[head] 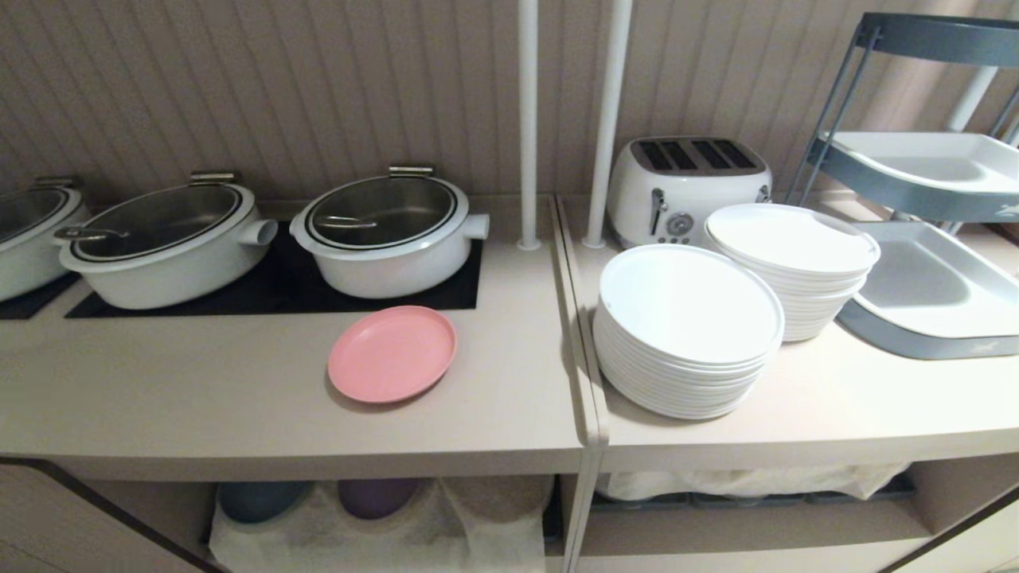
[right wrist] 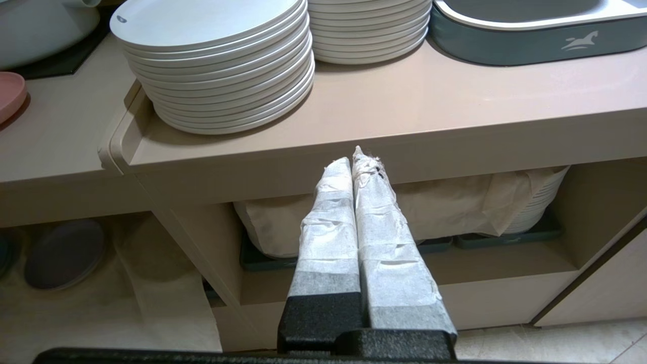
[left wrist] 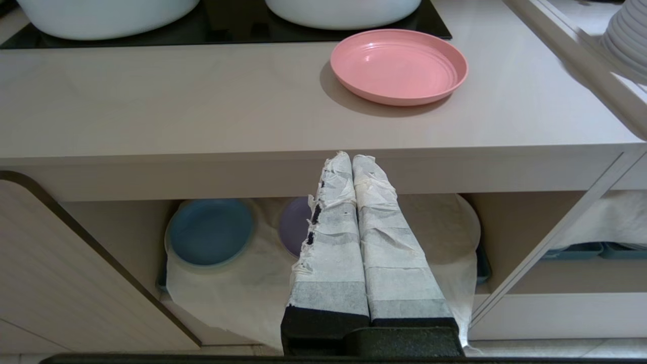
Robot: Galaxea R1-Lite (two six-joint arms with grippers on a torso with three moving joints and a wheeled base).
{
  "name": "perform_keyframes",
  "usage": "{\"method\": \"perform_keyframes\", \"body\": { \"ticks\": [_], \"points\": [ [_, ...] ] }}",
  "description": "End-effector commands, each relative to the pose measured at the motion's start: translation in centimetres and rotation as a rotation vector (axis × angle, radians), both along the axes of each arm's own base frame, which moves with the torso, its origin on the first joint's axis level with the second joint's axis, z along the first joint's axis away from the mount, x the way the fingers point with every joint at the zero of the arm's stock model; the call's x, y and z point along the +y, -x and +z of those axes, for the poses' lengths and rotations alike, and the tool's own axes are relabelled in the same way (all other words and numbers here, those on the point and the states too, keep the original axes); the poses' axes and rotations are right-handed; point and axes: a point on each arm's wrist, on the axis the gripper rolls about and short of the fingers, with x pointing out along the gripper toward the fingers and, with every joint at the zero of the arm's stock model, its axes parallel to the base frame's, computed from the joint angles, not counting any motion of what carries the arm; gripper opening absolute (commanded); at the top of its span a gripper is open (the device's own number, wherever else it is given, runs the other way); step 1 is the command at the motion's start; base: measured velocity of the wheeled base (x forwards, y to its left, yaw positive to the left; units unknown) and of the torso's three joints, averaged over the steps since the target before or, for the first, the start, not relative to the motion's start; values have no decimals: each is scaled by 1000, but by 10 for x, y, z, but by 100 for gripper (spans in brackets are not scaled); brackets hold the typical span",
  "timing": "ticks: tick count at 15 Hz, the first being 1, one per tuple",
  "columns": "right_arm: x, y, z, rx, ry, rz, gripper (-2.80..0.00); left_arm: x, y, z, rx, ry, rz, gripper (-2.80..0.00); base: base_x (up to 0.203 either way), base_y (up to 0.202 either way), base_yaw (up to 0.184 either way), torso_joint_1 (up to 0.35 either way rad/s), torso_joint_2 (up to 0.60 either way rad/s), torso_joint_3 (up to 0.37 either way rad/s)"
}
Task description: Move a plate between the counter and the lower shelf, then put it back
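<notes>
- While both arms hang parked in front of the cabinet, below worktop height, the left gripper point(left wrist: 352, 157) has its tape-wrapped fingers pressed together on nothing; its tips sit level with the front edge of the counter point(head: 239, 398).
- Right gripper point(right wrist: 352, 154): fingers likewise together, empty, tips in front of the edge of the adjoining top point(head: 796, 406). Neither arm shows in the head view.
- Judgement: this looks like a rest pose with nothing yet begun; closed fingers would have to part before any pickup.
- The plate point(head: 392, 353), pink, lies flat and upright on the counter, just in front of the black panel point(head: 279, 290) and the nearer white pot point(head: 388, 239), well clear of the front edge. The left wrist view has it up and slightly to one side of the fingertips, so the left arm seems the likelier one to reach it.
- The lower shelf point(left wrist: 510, 222) sits directly under the counter. A white cloth point(left wrist: 242, 293) is draped over its round stacks, presumably as a dust cover; a blue plate point(left wrist: 211, 231) and a purple plate point(left wrist: 295, 225) rest on top of it. A bare covered stack beside the purple one looks like the free spot.
- Two stacks of white plates point(head: 689, 330) and a toaster point(head: 689, 187) stand on the adjoining top, apart from the task area.
- Risk noted: the low rim gives little to pinch, and the cloth could snag.
</notes>
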Motion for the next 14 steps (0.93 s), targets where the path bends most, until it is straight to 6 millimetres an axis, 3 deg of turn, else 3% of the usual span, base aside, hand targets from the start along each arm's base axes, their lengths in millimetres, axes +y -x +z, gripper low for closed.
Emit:
{"method": "perform_keyframes", "body": {
  "ticks": [1,14],
  "points": [
    [0,0,0,0,-1,0,-280,0,0,0,-3,0,0,-280,0,0,0,0,0,0],
    [0,0,0,0,-1,0,-280,0,0,0,-3,0,0,-280,0,0,0,0,0,0]
  ]
}}
